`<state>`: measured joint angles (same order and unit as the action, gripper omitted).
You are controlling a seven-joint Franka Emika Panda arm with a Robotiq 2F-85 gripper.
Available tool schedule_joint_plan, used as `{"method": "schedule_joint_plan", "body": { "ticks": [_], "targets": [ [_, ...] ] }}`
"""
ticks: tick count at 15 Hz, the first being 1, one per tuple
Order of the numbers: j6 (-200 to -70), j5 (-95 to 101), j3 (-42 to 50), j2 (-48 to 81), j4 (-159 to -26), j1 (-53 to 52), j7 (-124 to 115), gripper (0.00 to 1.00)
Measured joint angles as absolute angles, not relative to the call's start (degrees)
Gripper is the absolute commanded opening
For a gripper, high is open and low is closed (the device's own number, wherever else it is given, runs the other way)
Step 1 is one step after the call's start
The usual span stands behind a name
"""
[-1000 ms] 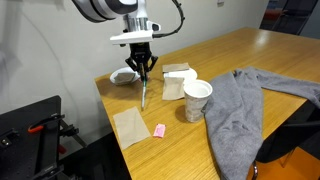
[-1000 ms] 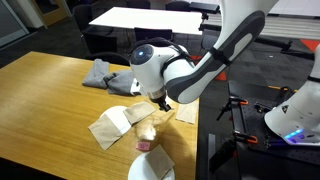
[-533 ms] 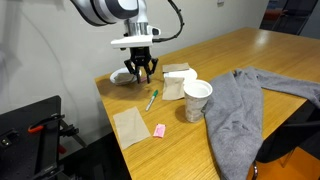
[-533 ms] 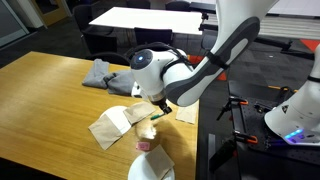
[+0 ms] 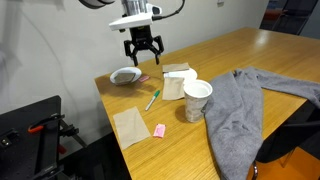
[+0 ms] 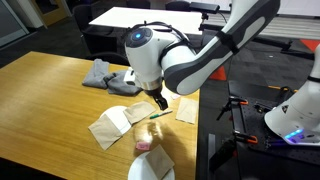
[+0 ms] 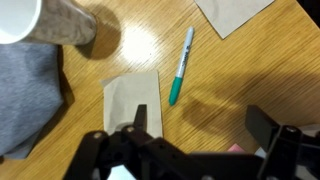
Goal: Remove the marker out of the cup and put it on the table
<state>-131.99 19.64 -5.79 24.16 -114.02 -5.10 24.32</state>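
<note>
The black two-fingered gripper (image 5: 144,56) is carried pointing straight down at the end of the white and dark-grey jointed arm (image 6: 230,40); its jaws are spread wide, and nothing is held between them. In an exterior view the dark fingers (image 5: 129,52) are splayed outward beneath a pale flat wrist flange (image 5: 135,20); most of the arm is cut off there by the upper edge. In an exterior view the gripper (image 6: 160,103) is partly hidden below the rounded white wrist housing (image 6: 145,52); the arm is arched over it from the upper right. In the wrist view the fingers (image 7: 137,128) are seen blurred at the lower edge, well apart.
</note>
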Motion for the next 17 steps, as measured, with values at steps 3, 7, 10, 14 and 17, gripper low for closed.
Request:
{"method": "schedule_joint_plan", "body": {
  "ticks": [3, 7, 10, 14, 17],
  "targets": [
    [-128.44, 17.23, -6.57, 19.17, -114.12, -5.08, 24.35, 1.0],
    [-124.09, 13.3, -8.04, 12.18, -114.94, -5.1, 24.39, 1.0],
    [-122.68, 11.52, -8.32, 7.52, -116.09, -5.1, 24.4, 1.0],
    [-122.28, 9.76, -8.32, 2.86, -118.62, -5.1, 24.67, 1.0],
    [-122.29, 9.75, -8.29, 2.76, -118.86, -5.1, 24.67, 1.0]
  ]
}}
